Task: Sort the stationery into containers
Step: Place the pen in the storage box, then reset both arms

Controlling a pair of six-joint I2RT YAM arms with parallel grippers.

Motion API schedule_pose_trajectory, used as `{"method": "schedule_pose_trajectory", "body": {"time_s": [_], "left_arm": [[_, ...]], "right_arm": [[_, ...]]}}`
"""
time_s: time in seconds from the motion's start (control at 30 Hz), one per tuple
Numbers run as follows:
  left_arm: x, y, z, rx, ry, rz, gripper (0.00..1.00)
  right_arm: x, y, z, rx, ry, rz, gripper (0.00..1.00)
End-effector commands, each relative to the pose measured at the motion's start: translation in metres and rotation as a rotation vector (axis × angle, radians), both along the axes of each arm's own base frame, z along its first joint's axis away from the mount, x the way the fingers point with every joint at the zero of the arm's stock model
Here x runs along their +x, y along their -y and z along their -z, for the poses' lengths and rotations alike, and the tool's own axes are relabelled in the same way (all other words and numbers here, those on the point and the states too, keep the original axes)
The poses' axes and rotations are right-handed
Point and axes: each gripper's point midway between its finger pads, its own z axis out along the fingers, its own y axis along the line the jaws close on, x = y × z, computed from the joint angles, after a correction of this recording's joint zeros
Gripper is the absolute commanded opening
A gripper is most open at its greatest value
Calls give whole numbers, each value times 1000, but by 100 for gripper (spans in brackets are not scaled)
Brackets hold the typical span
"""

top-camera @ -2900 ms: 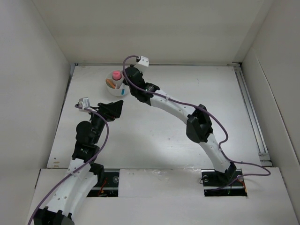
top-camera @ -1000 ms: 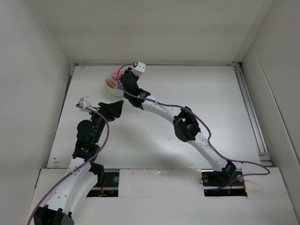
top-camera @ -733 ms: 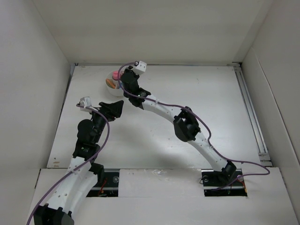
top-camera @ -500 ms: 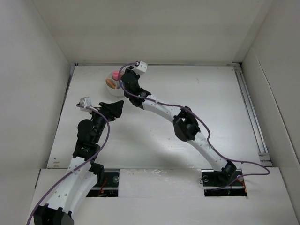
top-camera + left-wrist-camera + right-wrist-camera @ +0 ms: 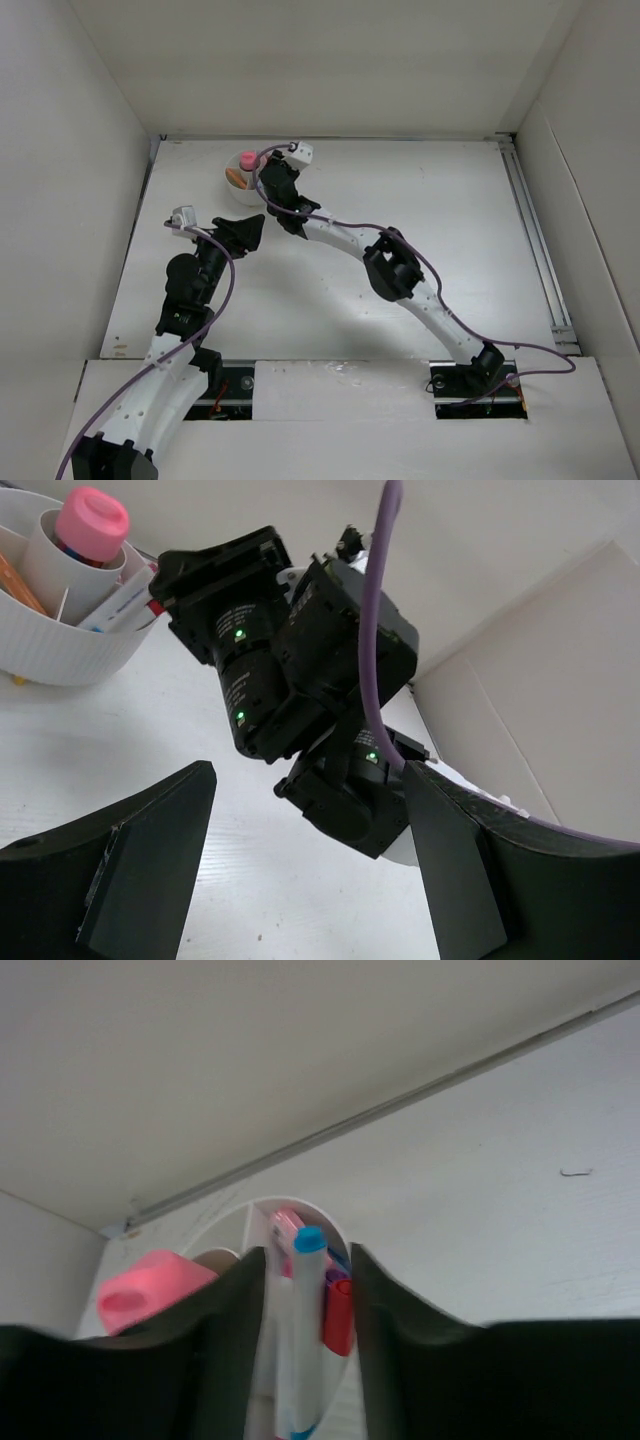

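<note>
White plastic fills the far-left corner of the table [image 5: 420, 190], where the round divided bowl [image 5: 70, 650] sits under the right gripper [image 5: 305, 1255]. In the right wrist view a white pen with a blue cap [image 5: 300, 1330] stands upright in the bowl, directly between the 2 fingers, with a red-capped pen [image 5: 338, 1315] just beside it against the right-hand finger. The jaws stand wider than the blue-capped pen, with a sliver of space on its left side, so the grip looks released. A pink-topped stubby item [image 5: 90, 515] sits in the bowl's centre tube and an orange piece [image 5: 235, 177] lies in a left compartment.

The left gripper [image 5: 310, 768] hangs near the bowl with its fingers spread wide and nothing between them.

Compared with about 3 seconds ago, the right gripper has shifted from the bowl's right edge to over the bowl, and that arm's elbow has swung left. The left arm has not moved.
</note>
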Motion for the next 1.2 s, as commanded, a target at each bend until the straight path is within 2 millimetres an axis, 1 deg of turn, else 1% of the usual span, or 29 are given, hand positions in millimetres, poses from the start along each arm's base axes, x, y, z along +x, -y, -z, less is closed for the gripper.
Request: {"method": "schedule_pose_trajectory", "body": {"time_s": [0.0,0.07,0.1,0.2,0.23,0.27,0.3,0.33,0.37,0.4,0.43,0.47,0.5,0.53,0.57,0.6,0.63,0.67,0.73,0.77,0.8,0.87,0.9,0.93,0.97,1.0,1.03,1.1,1.17], "left_arm": [[0,2,-21,-3,75,6,73],[-1,4,-26,-3,84,22,73],[-1,4,-26,-3,84,22,73],[0,2,-26,-5,84,9,73],[0,2,-23,-11,71,11,73],[0,2,-23,-11,71,11,73],[0,2,-23,-11,71,11,73],[-2,2,-26,-13,81,11,73],[0,-2,-22,-14,71,-15,74],[1,-4,-22,-15,71,-27,74],[2,-6,-20,-14,62,-38,74],[1,-8,-20,-15,60,-49,75],[1,-8,-20,-15,60,-49,92],[1,-8,-20,-15,60,-49,100],[2,-8,-19,-6,62,-50,100],[2,-8,-22,-9,71,-50,100],[2,-10,-17,-7,62,-59,100],[2,-10,-17,-7,62,-59,100],[3,-11,-17,-8,62,-70,100],[3,-11,-13,-6,53,-70,100],[3,-11,-13,-6,53,-70,100],[2,-8,-17,2,85,-49,100],[2,-8,-17,2,85,-49,100],[2,-8,-17,2,85,-49,100],[3,-8,-9,7,66,-48,100],[3,-7,-9,-4,63,-47,100],[3,-7,-5,-13,60,-46,100],[3,-7,1,-21,49,-45,100],[3,-5,4,-20,50,-34,100]], "right_arm": [[-5,6,-56,65,66,-11,49],[-10,2,-63,65,69,-58,57],[-18,-3,-84,85,88,-87,64],[-26,-5,-112,102,108,-139,74],[-36,-7,-130,111,117,-165,82],[-39,-6,-140,117,125,-179,86],[-48,-9,-134,98,107,-205,89],[-55,-2,-159,119,129,-214,91],[-59,0,-164,120,131,-225,99],[-68,-3,-171,123,134,-244,99],[-75,7,-180,119,130,-245,99],[-84,5,-184,118,129,-264,99],[-88,10,-184,108,119,-265,99],[-96,10,-167,85,81,-275,99],[-106,20,-188,111,97,-287,99],[-112,24,-189,130,90,-297,99],[-121,24,-187,132,72,-318,99],[-131,37,-184,130,50,-318,99],[-144,46,-178,163,23,-339,99],[-152,51,-149,129,-28,-355,99],[-163,63,-161,155,-20,-365,99],[-175,72,-147,154,-51,-381,99],[-183,83,-129,130,-93,-377,99],[-189,86,-120,122,-117,-390,99],[-194,89,-111,103,-141,-399,99],[-202,95,-86,63,-207,-408,99],[-208,99,-84,66,-225,-415,99],[-218,107,-71,42,-271,-430,99],[-230,122,-55,3,-316,-423,99]]}}
